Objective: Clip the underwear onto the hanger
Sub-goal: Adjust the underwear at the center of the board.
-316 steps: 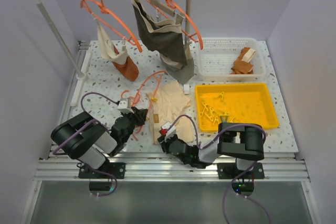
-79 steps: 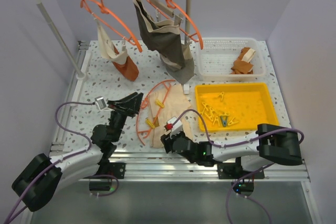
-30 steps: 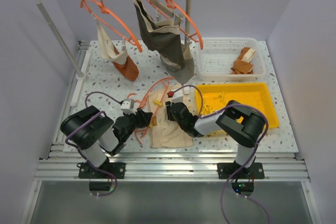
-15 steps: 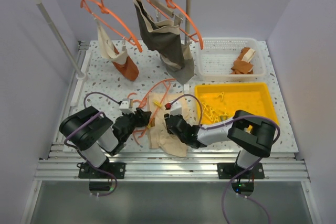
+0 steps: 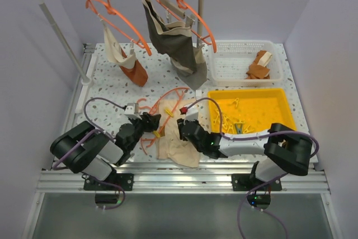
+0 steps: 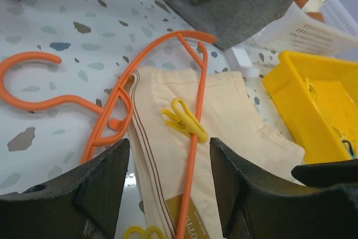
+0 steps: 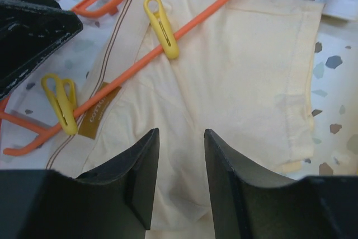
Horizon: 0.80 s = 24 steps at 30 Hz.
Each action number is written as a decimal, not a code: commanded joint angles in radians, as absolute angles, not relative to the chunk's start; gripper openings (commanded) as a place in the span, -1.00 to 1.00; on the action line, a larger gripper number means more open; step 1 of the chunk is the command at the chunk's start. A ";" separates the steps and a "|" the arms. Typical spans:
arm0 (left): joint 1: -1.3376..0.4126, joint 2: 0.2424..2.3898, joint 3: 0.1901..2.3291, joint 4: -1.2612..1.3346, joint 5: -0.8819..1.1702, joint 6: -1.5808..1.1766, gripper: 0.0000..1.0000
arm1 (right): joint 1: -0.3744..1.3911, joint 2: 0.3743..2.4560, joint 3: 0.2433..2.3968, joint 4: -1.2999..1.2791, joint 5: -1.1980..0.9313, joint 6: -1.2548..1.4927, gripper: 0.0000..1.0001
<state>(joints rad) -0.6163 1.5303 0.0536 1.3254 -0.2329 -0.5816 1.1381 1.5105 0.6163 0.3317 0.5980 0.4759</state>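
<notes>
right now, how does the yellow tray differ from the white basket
The yellow tray is solid-walled and bright yellow; the white basket has slotted walls. The tray holds yellow clips, the basket a rust-orange cloth. The tray lies in front, the basket behind it. Both are rectangular and sit on the table, right side.

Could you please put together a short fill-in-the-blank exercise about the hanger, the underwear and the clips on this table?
1. The hanger lying across the underwear is ____ in colour.
2. In the right wrist view, ____ yellow clips grip its bar.
3. The yellow tray holds spare ____.
4. The left gripper and the right gripper both have their fingers ____.
Missing words: orange; two; clips; open.
</notes>
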 commanded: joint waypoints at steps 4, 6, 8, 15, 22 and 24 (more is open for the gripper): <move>-0.609 1.421 0.043 1.496 -0.278 -0.490 0.26 | 1.013 1.534 0.699 0.411 0.552 0.408 -0.15; -0.607 1.413 0.066 1.445 -0.281 -0.462 0.26 | 0.980 1.565 0.734 0.431 0.525 0.394 -0.15; -0.604 1.419 0.118 1.369 -0.287 -0.404 0.24 | 0.948 1.616 0.768 0.442 0.508 0.382 -0.16; -0.557 1.489 0.170 1.356 -0.321 -0.308 0.20 | 0.864 1.752 0.926 0.465 0.449 0.380 -0.17; -0.546 1.485 0.146 1.387 -0.310 -0.304 0.22 | 0.810 1.891 1.035 0.443 0.445 0.411 -0.18; -0.546 1.474 0.138 1.388 -0.305 -0.305 0.22 | 0.801 1.931 1.068 0.437 0.440 0.413 -0.18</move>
